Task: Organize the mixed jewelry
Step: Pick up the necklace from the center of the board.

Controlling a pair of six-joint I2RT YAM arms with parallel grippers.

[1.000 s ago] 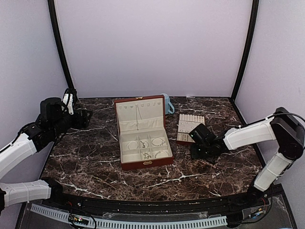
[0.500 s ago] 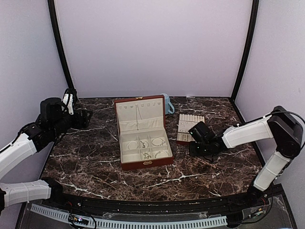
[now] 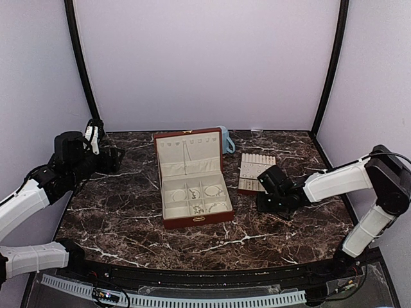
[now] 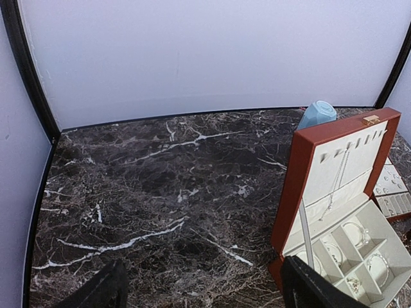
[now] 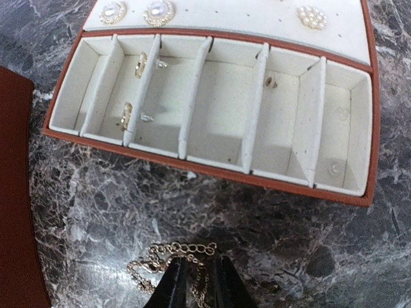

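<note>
A thin pale-gold chain (image 5: 168,253), one piece of the mixed jewelry, lies bunched on the marble just in front of the cream slotted tray (image 5: 212,172). My right gripper (image 5: 196,282) is low over it. Its jaws are open only a narrow gap, and a strand of chain runs between them. In the top view the right gripper (image 3: 263,204) sits beside the tray (image 3: 255,172). More small pieces (image 3: 214,190) rest in compartments of the open reddish-brown box (image 3: 192,221). My left gripper (image 4: 205,301) hovers wide open and empty at the far left, also visible from above (image 3: 119,159).
Small gold earrings (image 5: 140,64) and pearl studs (image 5: 158,11) sit in the tray. A blue mug (image 3: 227,140) stands behind the box lid (image 4: 302,173). A necklace (image 4: 337,183) hangs inside the lid. Walls enclose the table on three sides.
The right gripper's jaws have narrowed around the chain, and the arm shifted slightly toward the tray and back. The left arm has not moved.
</note>
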